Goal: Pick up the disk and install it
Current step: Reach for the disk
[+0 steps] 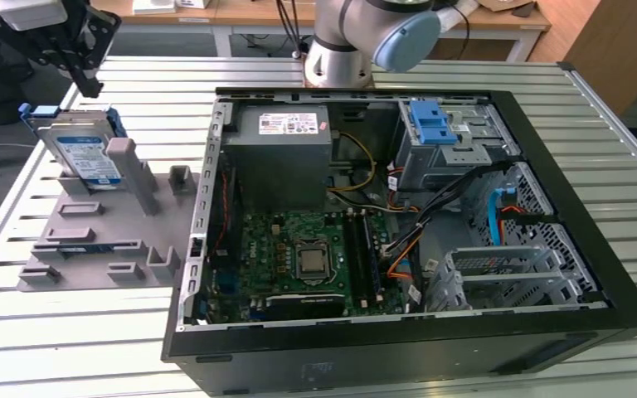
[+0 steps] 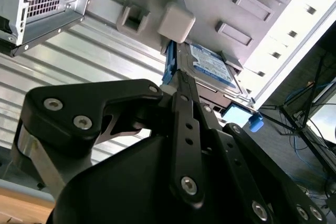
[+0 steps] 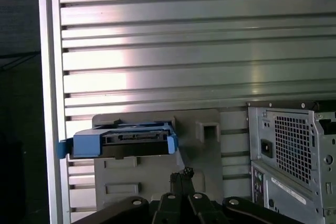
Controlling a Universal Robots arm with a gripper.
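The disk [image 1: 84, 153] is a silver drive with a blue-and-white label and a blue rail frame. It stands tilted on edge against a post of the grey holder [image 1: 109, 240], at the exterior view's left. Both wrist views show it too: the label face [image 2: 210, 66] and the blue-framed top edge [image 3: 123, 142]. My gripper [image 1: 89, 83] hangs just above the disk's top edge, apart from it. Its fingers are shut together with nothing between them [image 3: 181, 174] [image 2: 181, 80].
An open computer case [image 1: 584, 249] lies on the slatted metal table [image 1: 606, 124], to the right of the holder in the exterior view. Inside are a grey power-supply box [image 1: 285, 149], a motherboard [image 1: 308, 257] and a drive bay with a blue latch [image 1: 435, 124]. The arm's base [image 1: 341, 58] stands behind the case.
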